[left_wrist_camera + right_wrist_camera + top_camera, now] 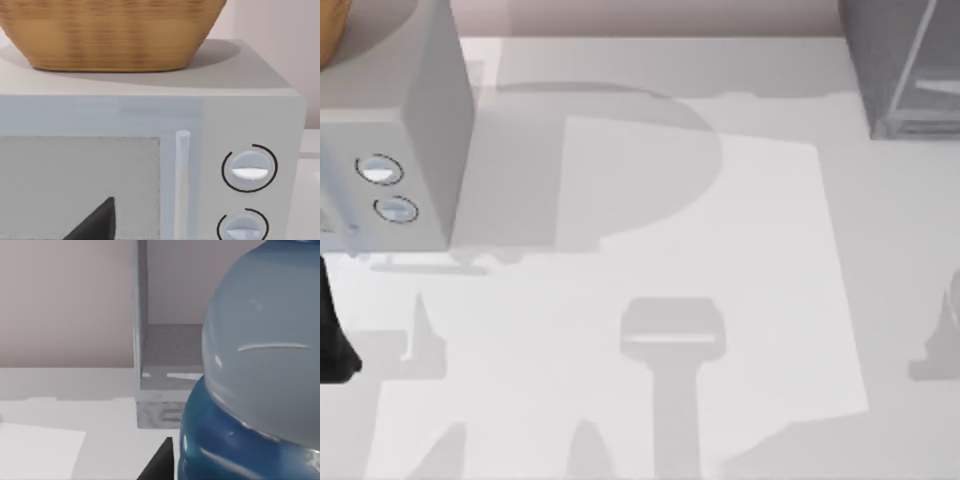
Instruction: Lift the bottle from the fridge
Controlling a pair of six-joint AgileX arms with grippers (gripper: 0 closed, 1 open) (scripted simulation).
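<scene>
The bottle (pixel 260 355) looms very near in the right wrist view, with a pale bluish body and a deep blue part beside it. My right gripper (pixel 161 464) is shut on the bottle, and one black finger lies against its blue part. The fridge (pixel 165 370), a dark grey cabinet with a light grey edge, stands farther back behind the bottle. It sits at the table's far right corner (pixel 905 70) with its pale translucent panel. My left arm (pixel 335 340) is parked at the table's left edge, with my left gripper (pixel 95 222) facing the microwave.
A light grey microwave (pixel 410 130) with two round dials (pixel 380 170) stands at the far left. A woven basket (pixel 110 30) rests on top of it. The white tabletop (pixel 650 250) stretches between microwave and fridge, crossed by arm shadows.
</scene>
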